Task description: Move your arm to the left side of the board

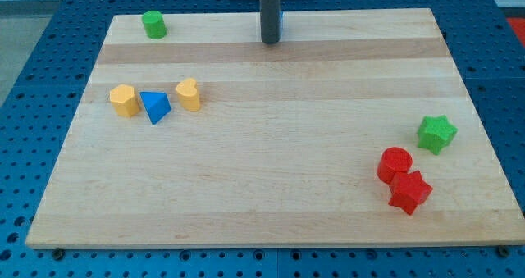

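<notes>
My tip (270, 40) rests on the wooden board (271, 188) near the view's top, a little right of centre, right beside something blue. A blue sliver, perhaps a block, shows just behind the rod. At the view's left lie a yellow hexagonal block (124, 100), a blue triangular block (155, 107) and a yellow rounded block (188, 94), close together in a row. A green cylinder (153, 24) stands at the top left corner.
At the view's lower right sit a green star block (436, 134), a red cylinder (394, 164) and a red star block (408, 192), the two red ones touching. A blue perforated table (33, 106) surrounds the board.
</notes>
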